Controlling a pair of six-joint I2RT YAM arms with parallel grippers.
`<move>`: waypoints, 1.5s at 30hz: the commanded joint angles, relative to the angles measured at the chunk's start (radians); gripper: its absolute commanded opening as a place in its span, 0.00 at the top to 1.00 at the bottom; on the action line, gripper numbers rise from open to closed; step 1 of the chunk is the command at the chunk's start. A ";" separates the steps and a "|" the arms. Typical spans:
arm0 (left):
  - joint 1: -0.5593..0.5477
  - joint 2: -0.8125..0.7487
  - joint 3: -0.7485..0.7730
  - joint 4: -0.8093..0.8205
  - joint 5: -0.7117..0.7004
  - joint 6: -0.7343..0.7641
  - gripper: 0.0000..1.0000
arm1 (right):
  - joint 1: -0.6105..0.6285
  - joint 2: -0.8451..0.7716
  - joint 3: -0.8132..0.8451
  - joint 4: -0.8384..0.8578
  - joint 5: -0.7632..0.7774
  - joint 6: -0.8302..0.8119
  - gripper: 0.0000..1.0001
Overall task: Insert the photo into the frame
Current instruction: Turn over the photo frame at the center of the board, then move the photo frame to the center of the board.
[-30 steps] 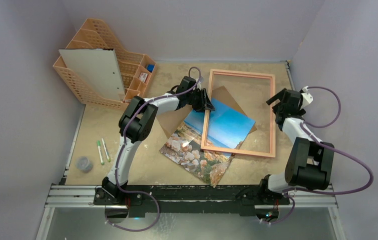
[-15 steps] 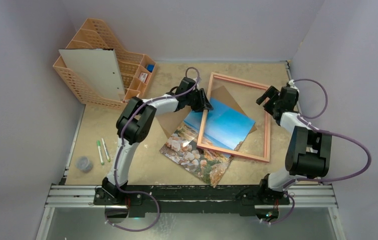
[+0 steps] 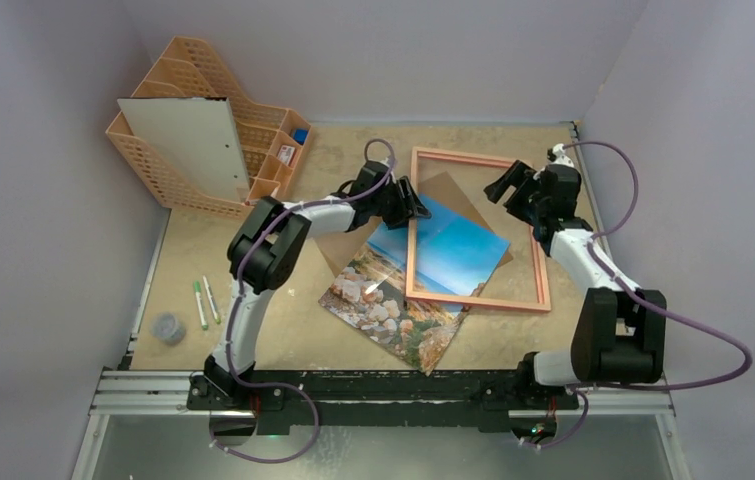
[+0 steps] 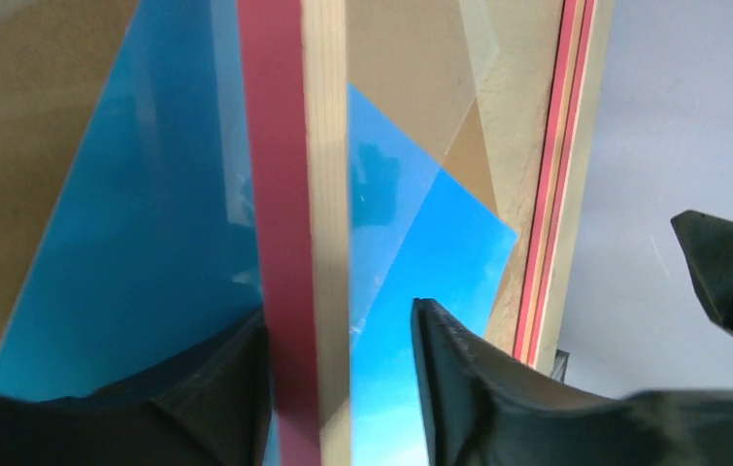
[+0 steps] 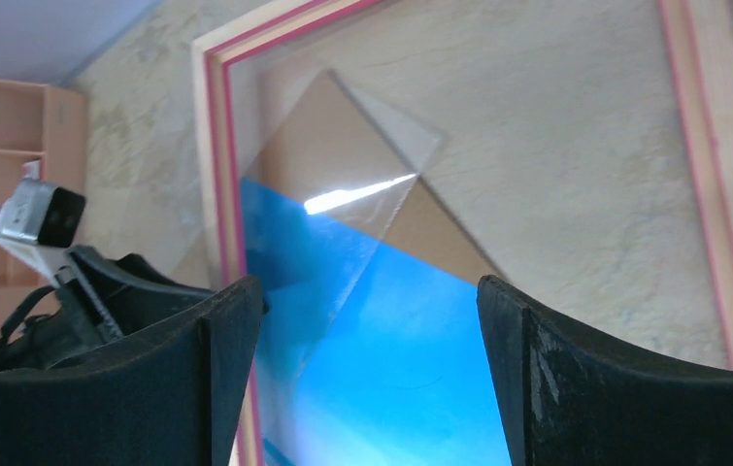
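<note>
The frame [image 3: 543, 240], with its pink-red border, lies flat on the table, over the upper blue part of the photo [image 3: 393, 320]. The photo's rocky part sticks out toward the near left. My left gripper [image 3: 415, 210] straddles the frame's left rail [image 4: 294, 194]. Its left finger touches the pink side, and a gap shows between the wood and its right finger. The blue photo [image 4: 149, 243] shows under it. My right gripper [image 3: 505, 187] is open and empty above the frame's far right inside. It looks down on the photo [image 5: 411, 369] and the frame's rail [image 5: 212, 146].
A brown backing board [image 3: 341, 247] lies under the photo, with a clear sheet [image 5: 362, 146] tilted over it inside the frame. An orange organiser [image 3: 203, 70] with a white board [image 3: 188, 145] stands at the far left. Two pens [image 3: 203, 300] and a grey cap [image 3: 168, 327] lie near left.
My right gripper moved left from outside the frame's right rail to above its inside. The frame swung askew and then back nearly square. My left gripper stayed on the left rail.
</note>
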 commanded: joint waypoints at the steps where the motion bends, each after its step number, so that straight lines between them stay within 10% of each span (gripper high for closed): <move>1: -0.009 -0.130 0.002 -0.092 -0.041 0.087 0.41 | 0.019 -0.070 -0.015 -0.036 -0.056 0.077 0.19; 9: -0.009 -0.257 -0.055 -0.255 -0.024 0.275 0.23 | 0.077 -0.105 -0.035 -0.009 -0.138 0.122 0.23; 24: 0.190 -0.540 -0.338 -0.345 -0.357 0.321 0.23 | 0.505 0.157 0.031 0.232 -0.174 0.356 0.29; 32: 0.210 -0.492 -0.449 -0.090 -0.112 0.304 0.31 | 0.625 0.382 0.232 0.107 -0.086 0.347 0.31; 45: 0.222 -0.406 -0.499 -0.107 -0.149 0.273 0.37 | 0.620 0.616 0.533 -0.233 0.133 0.235 0.30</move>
